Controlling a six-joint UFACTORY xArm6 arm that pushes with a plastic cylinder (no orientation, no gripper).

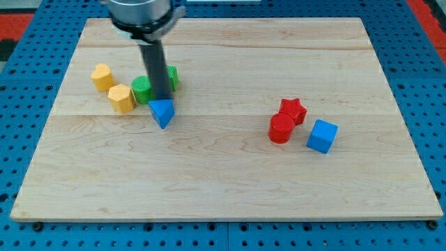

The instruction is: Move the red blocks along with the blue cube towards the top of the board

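Now moving, my tip (162, 100) bare, gripping nothing, touching blue triangle (162, 112). Red star (293, 109), red cylinder (281, 129), blue cube (322, 136) far off at three o'clock. Could scatter that cluster with an off-centre shove.

A single camera looks down at a slant from beyond the view's bottom edge, facing the view's top. It stands far enough back to take in the whole wooden desk (230, 202) and the blue pegboard (21, 139) around it

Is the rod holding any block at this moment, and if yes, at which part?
Nothing is held; the rod cannot grasp. My tip is at the top edge of the blue triangular block, beside the green blocks.
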